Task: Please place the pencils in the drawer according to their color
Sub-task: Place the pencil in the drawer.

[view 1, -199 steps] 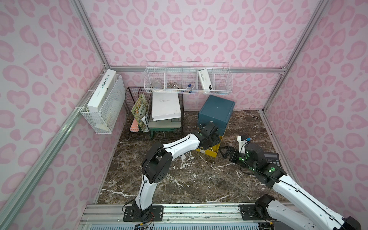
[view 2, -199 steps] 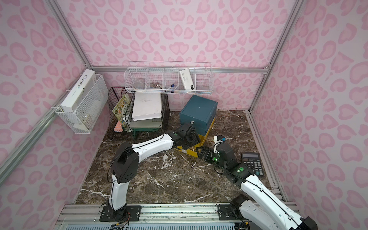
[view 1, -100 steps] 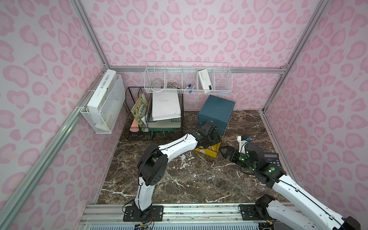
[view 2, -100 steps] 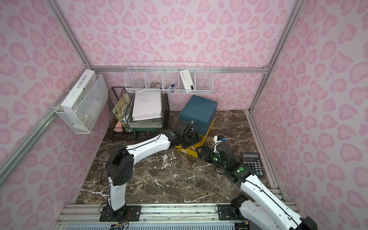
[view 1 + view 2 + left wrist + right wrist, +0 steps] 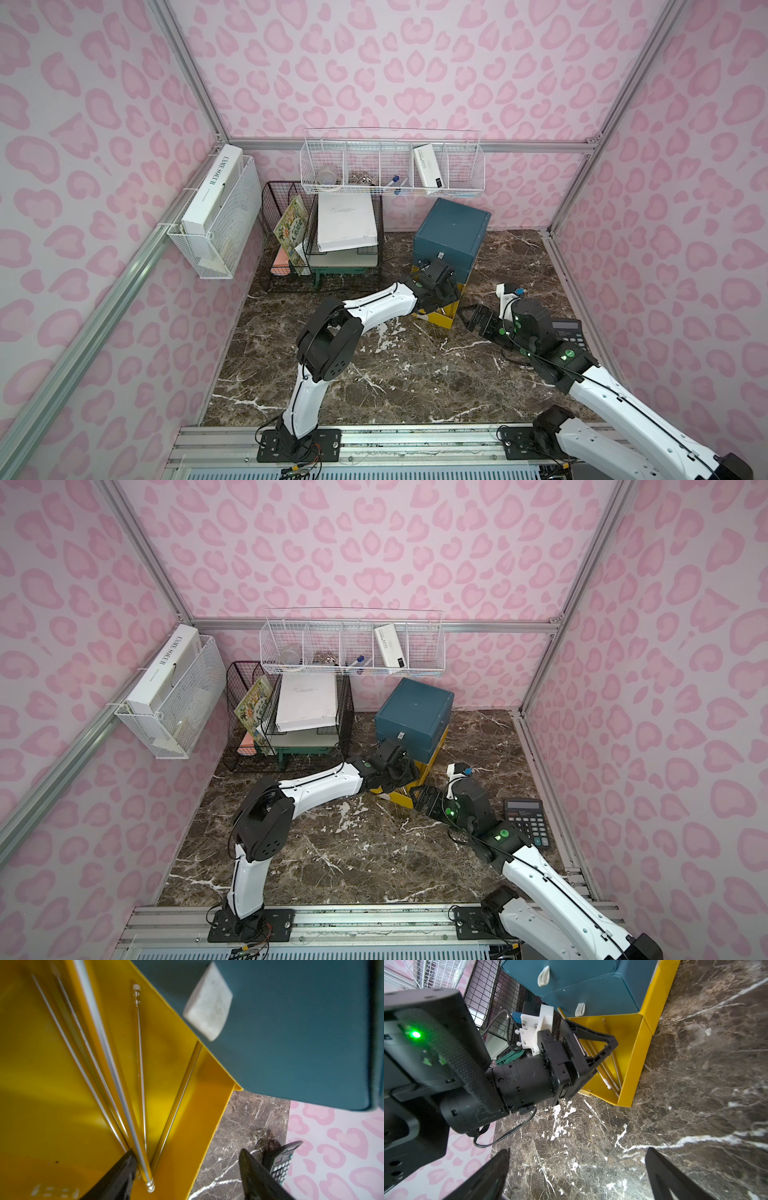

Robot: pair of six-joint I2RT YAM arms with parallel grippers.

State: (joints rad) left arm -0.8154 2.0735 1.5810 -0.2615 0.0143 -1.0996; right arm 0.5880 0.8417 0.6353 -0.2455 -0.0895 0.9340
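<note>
The drawer (image 5: 453, 232) (image 5: 415, 712) is a dark-teal cabinet at the back; its lowest, yellow drawer (image 5: 442, 318) (image 5: 633, 1059) is pulled out onto the table. Several yellow pencils (image 5: 139, 1043) (image 5: 608, 1076) lie fanned on its floor (image 5: 52, 1084). My left gripper (image 5: 446, 297) (image 5: 187, 1167) hangs over this open drawer with its jaws wide apart and nothing between them; one finger stands beside the pencil ends. My right gripper (image 5: 478, 322) (image 5: 577, 1172) is open above bare marble, just right of the yellow drawer's front corner.
A black calculator (image 5: 525, 820) lies by the right wall behind my right arm. A black wire file rack (image 5: 324, 237) with papers stands left of the cabinet. White wire baskets (image 5: 390, 170) (image 5: 216, 216) hang on the back and left walls.
The left arm's elbow has swayed slightly while its gripper stays over the yellow drawer. The right arm has not moved.
</note>
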